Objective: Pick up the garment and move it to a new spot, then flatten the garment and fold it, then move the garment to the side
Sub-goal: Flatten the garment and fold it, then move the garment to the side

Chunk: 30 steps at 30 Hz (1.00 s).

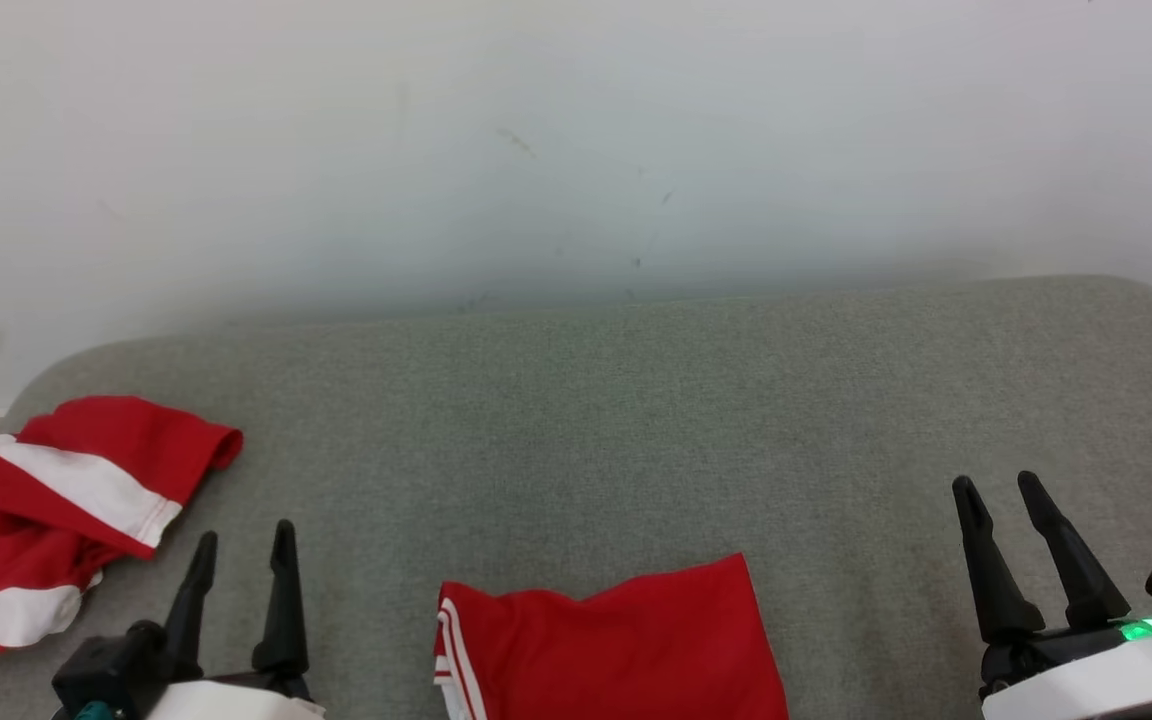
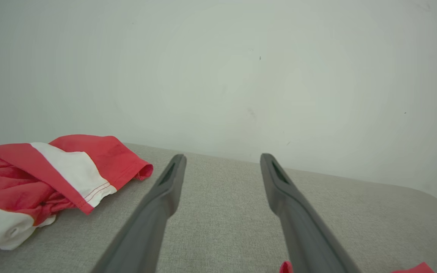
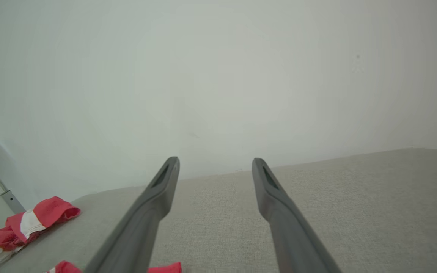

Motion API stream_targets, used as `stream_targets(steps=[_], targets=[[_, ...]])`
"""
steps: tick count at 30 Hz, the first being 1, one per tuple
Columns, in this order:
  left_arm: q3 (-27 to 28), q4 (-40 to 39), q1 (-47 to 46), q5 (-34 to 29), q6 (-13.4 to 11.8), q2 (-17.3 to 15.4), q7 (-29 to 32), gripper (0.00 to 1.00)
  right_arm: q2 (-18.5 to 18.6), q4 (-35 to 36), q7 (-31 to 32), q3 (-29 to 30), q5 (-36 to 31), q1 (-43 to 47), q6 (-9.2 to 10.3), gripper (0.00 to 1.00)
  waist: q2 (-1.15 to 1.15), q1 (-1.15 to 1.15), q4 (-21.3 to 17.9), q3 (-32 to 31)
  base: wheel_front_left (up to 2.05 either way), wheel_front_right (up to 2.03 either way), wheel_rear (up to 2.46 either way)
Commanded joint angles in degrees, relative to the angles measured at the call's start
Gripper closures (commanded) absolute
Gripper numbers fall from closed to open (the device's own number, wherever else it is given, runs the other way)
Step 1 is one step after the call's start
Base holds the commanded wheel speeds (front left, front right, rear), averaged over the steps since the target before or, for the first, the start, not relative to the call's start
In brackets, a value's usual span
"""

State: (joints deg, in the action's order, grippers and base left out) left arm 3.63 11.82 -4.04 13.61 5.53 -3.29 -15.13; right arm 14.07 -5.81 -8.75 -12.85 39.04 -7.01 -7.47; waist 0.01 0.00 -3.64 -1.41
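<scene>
We see both arms low at the near edge, fingers pointing toward the far wall (image 1: pixel 576 150). Left end effector (image 1: pixel 244 535) has its fingers apart and holds nothing; right end effector (image 1: pixel 996 484) is the same. Two garments: the folded red garment (image 1: pixel 616 645) lies near centre between them, and a crumpled red-and-white garment (image 1: pixel 56 510) overhangs the left edge. The grey table (image 1: pixel 636 420) is bare in the middle and to the right.
</scene>
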Motion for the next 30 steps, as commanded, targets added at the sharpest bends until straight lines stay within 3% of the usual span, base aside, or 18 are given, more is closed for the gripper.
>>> stream_targets(steps=[1,10,22,30], targets=[[0.44,-0.38,0.94,-0.84,0.20,-0.07,0.00,0.00,-0.38,-0.60,-1.23,0.39,-1.56,0.75,-0.01,0.00,-0.01,0.00,-0.36,0.02,0.00,0.00,0.00],[1.41,-2.29,2.91,-1.66,1.17,0.19,0.00,0.00,-2.02,-5.26,-5.61,0.90,-9.51,2.27,-0.01,0.00,-0.01,0.00,-0.63,0.13,0.00,0.00,0.00],[0.57,-1.68,2.84,-2.54,1.65,0.31,0.00,0.00,-2.48,-8.17,-6.44,-0.47,-9.15,0.08,-0.01,0.00,-0.01,0.00,0.85,-0.33,0.00,0.00,0.00],[-0.85,-1.63,2.14,-2.19,1.79,0.29,-0.01,0.00,-2.51,-14.36,3.47,-7.98,-3.81,-2.74,-0.02,0.00,-0.01,0.00,3.24,-0.06,0.00,0.00,0.00]])
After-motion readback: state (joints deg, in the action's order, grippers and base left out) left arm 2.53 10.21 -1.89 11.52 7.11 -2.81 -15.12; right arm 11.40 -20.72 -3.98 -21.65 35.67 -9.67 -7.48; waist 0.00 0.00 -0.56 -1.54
